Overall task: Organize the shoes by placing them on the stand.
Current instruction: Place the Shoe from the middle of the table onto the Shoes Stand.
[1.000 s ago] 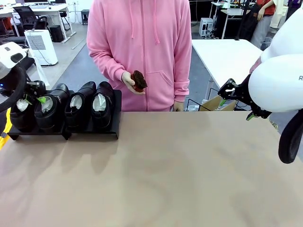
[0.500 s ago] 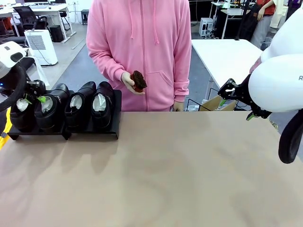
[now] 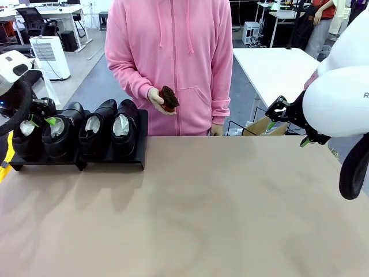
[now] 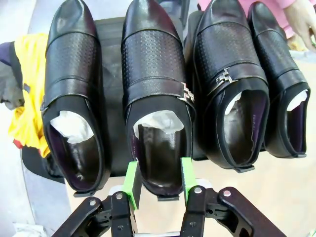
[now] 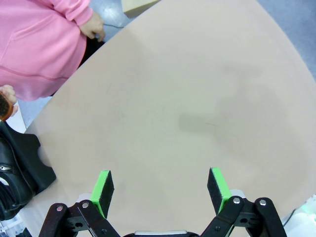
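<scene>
The left hand hangs over the stand with its green pads flanking the heel of the second glossy black leather shoe from the left in its wrist view, close to the heel sides; whether they clamp it I cannot tell. All four glossy black leather shoes, with perforated vamps and crumpled white paper stuffing, sit side by side on the low matte-black flat stand at ten o'clock on the smooth tan bench. The right hand hovers above bare bench at three o'clock, fingers wide apart and empty. Beyond the far edge at twelve o'clock, a person in a pink hoodie holds a small brown bristly brush.
</scene>
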`<state>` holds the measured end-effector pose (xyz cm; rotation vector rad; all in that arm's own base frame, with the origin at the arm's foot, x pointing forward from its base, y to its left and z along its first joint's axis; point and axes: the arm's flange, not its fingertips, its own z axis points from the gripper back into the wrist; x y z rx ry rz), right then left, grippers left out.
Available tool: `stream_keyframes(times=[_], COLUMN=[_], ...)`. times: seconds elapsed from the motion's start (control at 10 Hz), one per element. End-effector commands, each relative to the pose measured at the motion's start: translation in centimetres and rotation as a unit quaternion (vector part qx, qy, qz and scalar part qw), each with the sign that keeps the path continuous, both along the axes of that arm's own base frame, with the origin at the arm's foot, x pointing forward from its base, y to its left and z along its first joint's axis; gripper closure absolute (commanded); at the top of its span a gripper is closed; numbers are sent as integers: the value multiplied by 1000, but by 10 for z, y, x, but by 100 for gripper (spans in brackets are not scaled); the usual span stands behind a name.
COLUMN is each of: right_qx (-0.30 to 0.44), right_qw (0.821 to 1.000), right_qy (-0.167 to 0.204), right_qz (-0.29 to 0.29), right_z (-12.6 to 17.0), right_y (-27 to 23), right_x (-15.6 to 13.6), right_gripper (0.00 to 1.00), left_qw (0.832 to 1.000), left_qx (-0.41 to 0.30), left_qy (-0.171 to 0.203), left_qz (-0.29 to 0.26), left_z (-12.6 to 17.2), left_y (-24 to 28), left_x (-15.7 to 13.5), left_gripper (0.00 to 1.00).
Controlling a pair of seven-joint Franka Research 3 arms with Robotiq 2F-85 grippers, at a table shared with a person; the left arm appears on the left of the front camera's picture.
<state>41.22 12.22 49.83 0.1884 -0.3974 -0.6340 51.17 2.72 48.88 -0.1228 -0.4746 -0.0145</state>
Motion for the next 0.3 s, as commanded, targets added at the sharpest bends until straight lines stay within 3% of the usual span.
stream_keyframes(times=[0.0, 0.2], right_qx=[-3, -3], right_qw=[1000, 1000], right_qy=[-3, -3], right_qz=[11, 11], right_z=[3, 3], right_y=[-2, -2], right_x=[1, 1], right_gripper=[0, 0], left_qw=[1000, 1000], left_qx=[5, 5], left_qy=[-6, -6], left_qz=[-5, -5], left_z=[1, 1], left_y=[4, 4], left_x=[1, 1], left_gripper=[55, 55])
